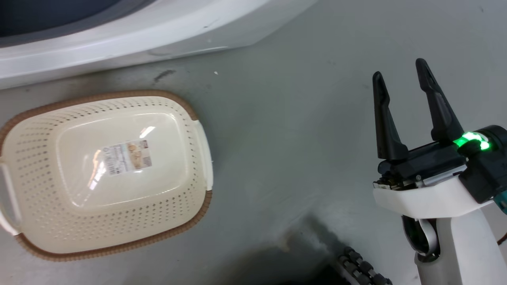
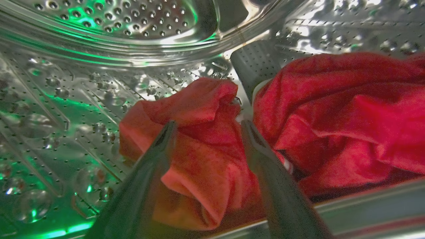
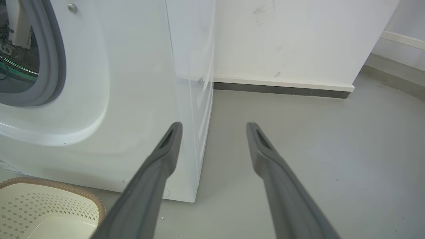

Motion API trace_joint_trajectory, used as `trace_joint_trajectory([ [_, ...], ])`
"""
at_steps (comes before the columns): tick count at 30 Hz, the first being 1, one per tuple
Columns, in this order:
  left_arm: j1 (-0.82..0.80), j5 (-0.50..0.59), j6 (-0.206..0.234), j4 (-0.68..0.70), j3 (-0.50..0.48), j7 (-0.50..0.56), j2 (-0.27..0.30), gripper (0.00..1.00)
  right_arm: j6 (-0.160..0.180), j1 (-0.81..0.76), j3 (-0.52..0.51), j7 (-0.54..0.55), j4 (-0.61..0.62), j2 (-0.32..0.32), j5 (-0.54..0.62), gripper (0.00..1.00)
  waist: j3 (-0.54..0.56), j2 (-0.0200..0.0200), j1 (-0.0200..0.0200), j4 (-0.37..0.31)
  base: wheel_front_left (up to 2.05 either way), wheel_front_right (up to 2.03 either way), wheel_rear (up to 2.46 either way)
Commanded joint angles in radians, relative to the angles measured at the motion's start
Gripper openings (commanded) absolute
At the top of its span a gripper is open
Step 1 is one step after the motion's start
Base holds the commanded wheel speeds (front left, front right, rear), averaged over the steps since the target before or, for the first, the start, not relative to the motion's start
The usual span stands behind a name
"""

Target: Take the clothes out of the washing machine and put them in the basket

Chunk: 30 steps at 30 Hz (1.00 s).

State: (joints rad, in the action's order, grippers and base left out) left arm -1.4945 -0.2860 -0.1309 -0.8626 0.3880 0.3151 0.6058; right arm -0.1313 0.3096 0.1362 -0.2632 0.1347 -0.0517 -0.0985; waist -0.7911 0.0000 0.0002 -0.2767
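Two red garments lie in the single steel drum (image 2: 99,99) of one white washing machine (image 3: 132,83): a left-hand garment (image 2: 199,149) and a right-hand garment (image 2: 348,116), as the left wrist view has them. One grey perforated rib (image 2: 255,63) shows on the drum wall. On the floor (image 1: 297,118) stands one cream basket (image 1: 35,130), with one brown rim, one label sticker (image 1: 127,158) and two white handles (image 1: 204,150). There are two grippers, the left gripper (image 2: 209,122) and the right gripper (image 1: 399,68), each with two dark fingers (image 1: 386,122), four fingers in all. One green light (image 1: 471,140) glows at the right wrist.
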Motion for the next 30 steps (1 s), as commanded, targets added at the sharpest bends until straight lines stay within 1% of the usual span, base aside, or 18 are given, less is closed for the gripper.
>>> trace_joint_trajectory([
  [1,-0.049,-0.007,0.002,-0.011,0.030,0.046,0.033,1.00,0.001,0.018,0.012,-0.002,0.012,0.003,-0.017,1.00,-0.047,0.0000,-0.0002,-0.050,0.00,0.00,0.00],
  [3,-0.096,-0.008,0.002,-0.022,0.060,0.093,0.064,1.00,0.001,0.018,0.026,-0.002,0.019,0.003,-0.027,1.00,-0.065,0.0000,-0.0002,-0.070,0.00,0.00,0.00],
  [4,-0.133,-0.018,0.002,-0.034,0.086,0.145,0.090,1.00,0.001,0.013,0.039,-0.002,0.025,0.003,-0.038,1.00,-0.080,0.0000,-0.0002,-0.088,0.00,0.00,0.00],
  [8,-0.201,-0.028,0.002,-0.042,0.146,0.247,0.134,1.00,0.001,0.002,0.061,-0.002,0.035,0.003,-0.053,1.00,-0.104,0.0000,-0.0002,-0.115,0.00,0.00,0.00],
  [11,-0.231,-0.045,0.002,-0.038,0.177,0.300,0.164,1.00,0.001,-0.004,0.073,-0.002,0.040,0.003,-0.064,1.00,-0.121,0.0000,-0.0002,-0.131,0.00,0.00,0.00],
  [21,-0.254,-0.082,0.002,-0.021,0.248,0.357,0.228,1.00,0.001,0.000,0.097,-0.002,0.061,0.003,-0.082,1.00,-0.164,0.0000,-0.0002,-0.157,0.00,0.00,0.00],
  [24,-0.249,-0.093,0.002,-0.025,0.268,0.369,0.233,1.00,0.001,-0.002,0.098,-0.002,0.065,0.003,-0.084,1.00,-0.170,0.0000,-0.0002,-0.157,0.00,0.00,0.00],
  [25,-0.248,-0.098,0.002,-0.025,0.276,0.374,0.232,0.94,0.001,-0.003,0.098,-0.002,0.065,0.003,-0.084,1.00,-0.171,0.0000,-0.0002,-0.156,0.00,0.00,0.00],
  [26,-0.249,-0.106,0.002,-0.027,0.279,0.378,0.232,0.02,0.001,-0.004,0.098,-0.002,0.066,0.003,-0.084,1.00,-0.173,0.0000,-0.0002,-0.155,0.00,0.00,0.00],
  [27,-0.250,-0.111,0.002,-0.026,0.282,0.377,0.230,0.00,0.001,-0.004,0.098,-0.002,0.066,0.003,-0.084,1.00,-0.174,0.0000,-0.0002,-0.155,0.00,0.00,0.00],
  [30,-0.266,-0.117,0.002,-0.025,0.280,0.349,0.232,0.00,0.001,0.003,0.102,-0.002,0.064,0.003,-0.087,1.00,-0.177,0.0000,-0.0002,-0.155,0.00,0.00,0.00],
])
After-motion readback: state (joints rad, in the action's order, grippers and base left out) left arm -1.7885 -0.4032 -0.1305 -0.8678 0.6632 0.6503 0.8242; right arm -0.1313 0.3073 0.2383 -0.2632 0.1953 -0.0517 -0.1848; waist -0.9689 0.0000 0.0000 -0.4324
